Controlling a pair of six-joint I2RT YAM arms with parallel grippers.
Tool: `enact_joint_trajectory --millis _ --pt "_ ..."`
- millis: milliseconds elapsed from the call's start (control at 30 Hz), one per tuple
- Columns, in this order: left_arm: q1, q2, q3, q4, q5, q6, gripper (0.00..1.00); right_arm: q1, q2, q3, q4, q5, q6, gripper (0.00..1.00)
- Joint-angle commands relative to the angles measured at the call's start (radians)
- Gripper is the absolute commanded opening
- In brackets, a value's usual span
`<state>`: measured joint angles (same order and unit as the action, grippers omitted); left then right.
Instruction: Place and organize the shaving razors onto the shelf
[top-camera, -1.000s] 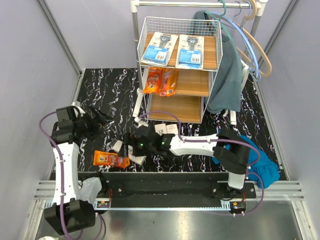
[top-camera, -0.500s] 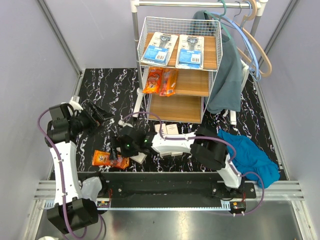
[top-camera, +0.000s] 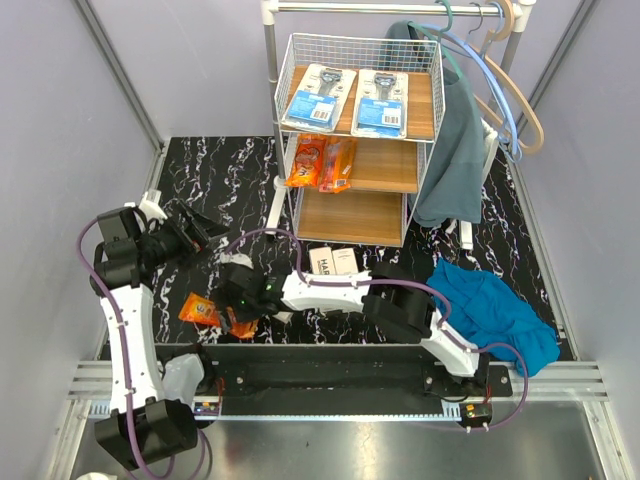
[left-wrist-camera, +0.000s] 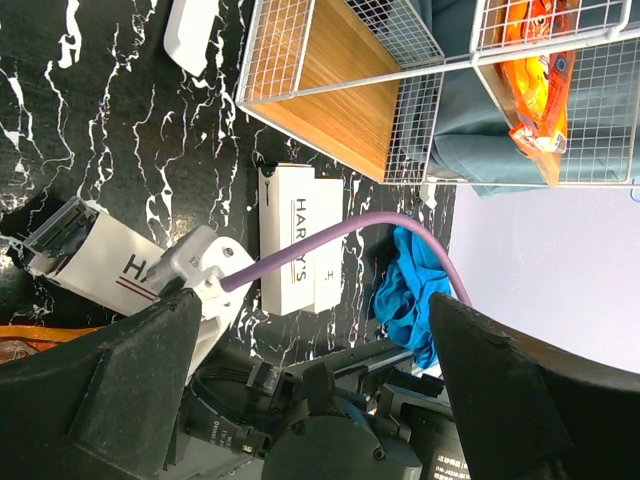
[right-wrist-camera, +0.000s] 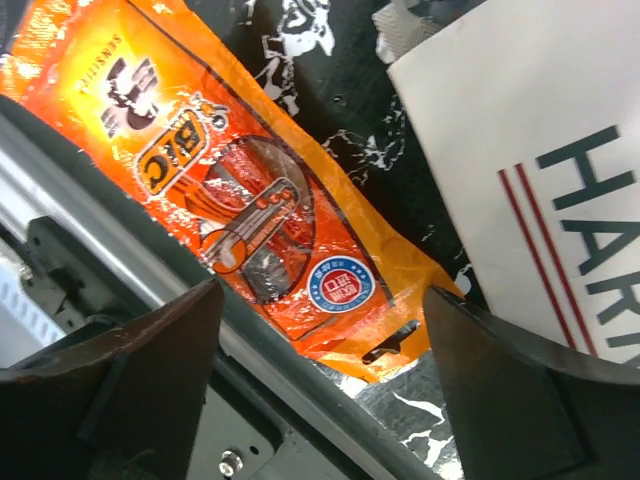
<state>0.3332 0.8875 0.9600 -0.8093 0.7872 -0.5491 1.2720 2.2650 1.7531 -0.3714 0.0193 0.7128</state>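
Currently the black marbled surface (top-camera: 230, 170) carries the shelf (top-camera: 350, 213) at its far side. The top tier holds two blister cards (top-camera: 318, 92), the middle tier holds orange bags (top-camera: 322, 163), and the bottom board is bare. Loose stock on the surface: two white HARRY'S boxes side by side just in front of the shelf, a third box (right-wrist-camera: 540, 180) nearer the arm bases, and one loose orange bag (right-wrist-camera: 250, 215) lying flat near the front edge, one end against the third box. Right end effector (right-wrist-camera: 320, 300) is down at the surface, jaws starting to close, this bag between them. Left end effector (left-wrist-camera: 315, 300) sits off to the left, jaws spread, empty. Handling judgement: the bag is thin glossy film, so light, soft and probably slippery; it should flop and crinkle when lifted. The razors inside are the only stiff part. Best hold: pinch across the narrow width over the razor bulge near mid-length, not the flat sealed edge. A low approach is needed; the fingertips could scrape the surface or catch the box corner.
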Motion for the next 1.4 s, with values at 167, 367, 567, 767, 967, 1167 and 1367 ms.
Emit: enact_joint_trajectory --millis 167,367,567,767,967,1167,1367 --pt "0.004 -0.027 -0.006 0.053 0.066 -0.017 0.99 0.016 0.09 0.048 -0.181 0.076 -0.042 0.62" --pt "0.004 -0.039 -0.024 0.061 0.078 -0.031 0.99 0.05 0.177 0.166 -0.358 0.151 -0.073 0.45" --pt "0.004 -0.05 -0.049 0.079 0.095 -0.045 0.99 0.079 0.379 0.373 -0.561 0.162 -0.095 0.14" --pt "0.004 -0.064 -0.064 0.082 0.098 -0.038 0.99 0.084 0.352 0.338 -0.569 0.202 -0.098 0.0" --pt "0.003 -0.062 -0.058 0.082 0.086 -0.025 0.99 0.073 0.176 0.177 -0.546 0.264 -0.058 0.0" --pt "0.003 -0.068 -0.078 0.076 0.07 -0.006 0.99 0.066 -0.065 -0.039 -0.531 0.324 0.02 0.0" --pt "-0.005 -0.096 -0.148 0.079 0.073 0.006 0.99 0.047 -0.278 -0.139 -0.583 0.402 0.1 0.0"
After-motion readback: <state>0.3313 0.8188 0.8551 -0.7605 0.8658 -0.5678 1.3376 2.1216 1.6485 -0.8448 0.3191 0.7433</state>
